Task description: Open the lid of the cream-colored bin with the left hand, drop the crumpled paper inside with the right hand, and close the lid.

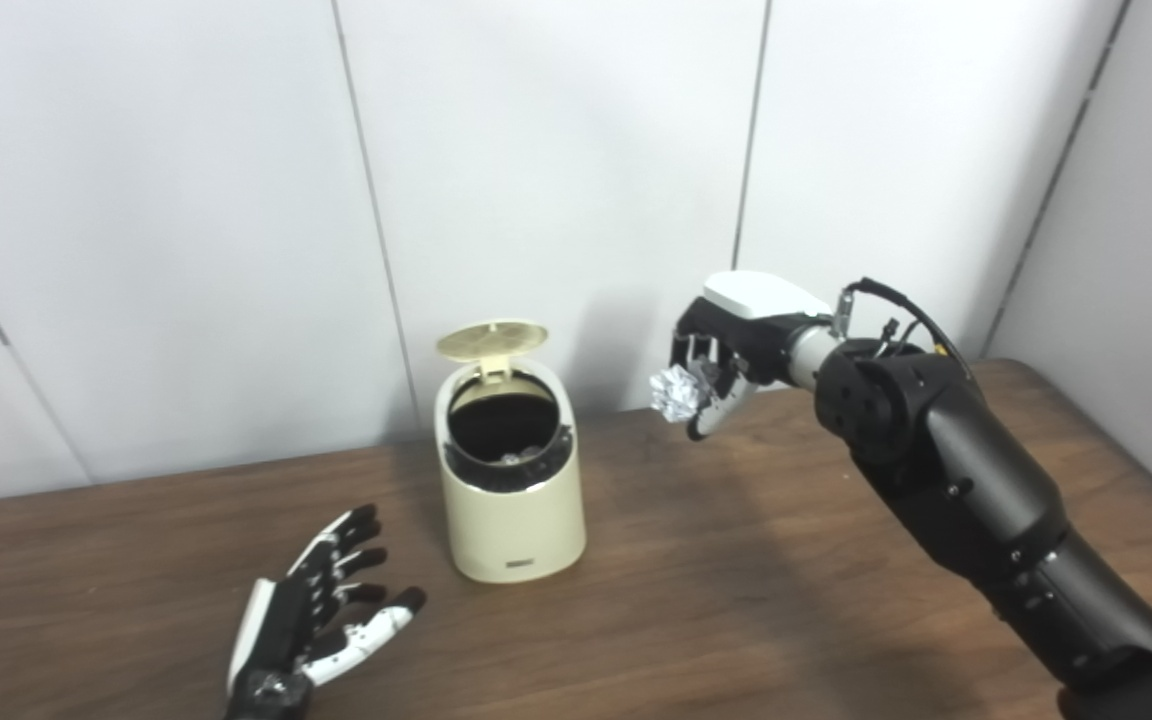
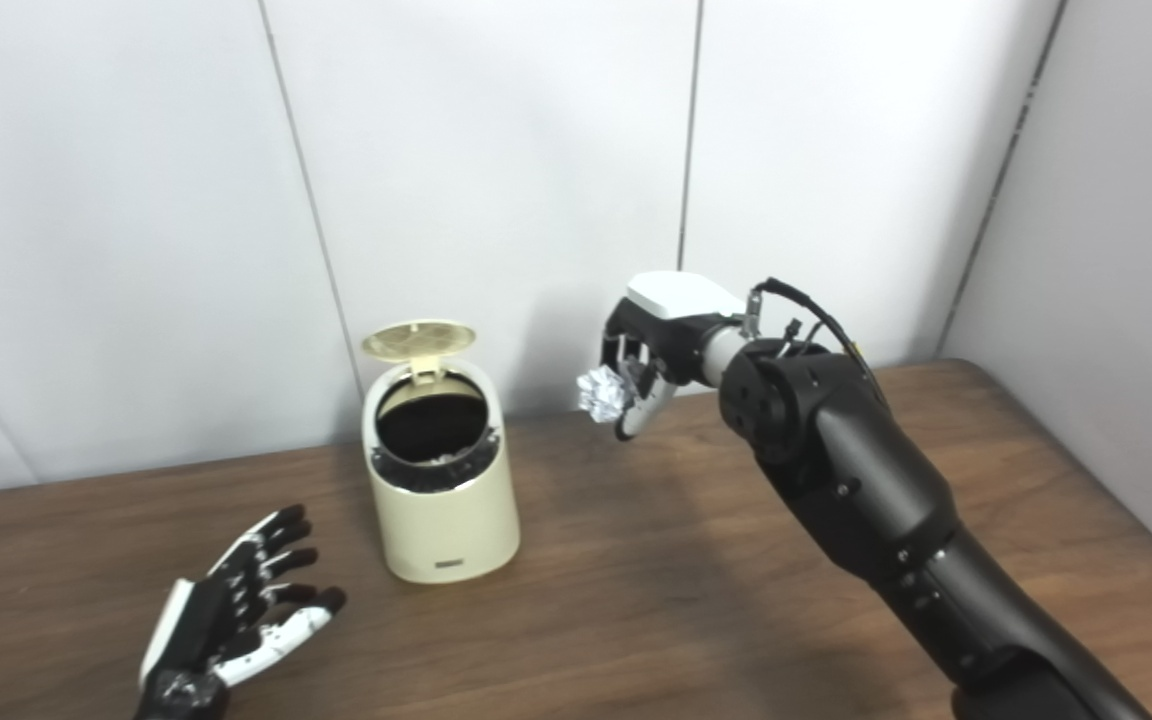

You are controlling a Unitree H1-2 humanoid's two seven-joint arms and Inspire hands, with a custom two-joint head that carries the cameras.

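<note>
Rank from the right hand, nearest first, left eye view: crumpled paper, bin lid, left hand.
1. Crumpled paper: held in the right hand.
2. Bin lid: open, to its left, on the cream bin.
3. Left hand: open, far lower-left above the table.

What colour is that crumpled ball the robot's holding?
Silvery white, like foil; the crumpled ball shows best in the left eye view.

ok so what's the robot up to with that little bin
It's throwing away trash. The cream bin stands on the table with its lid flipped up. The right hand holds a crumpled paper ball in the air to the right of the bin, not yet over the opening. The left hand rests open near the table, touching nothing.
</note>
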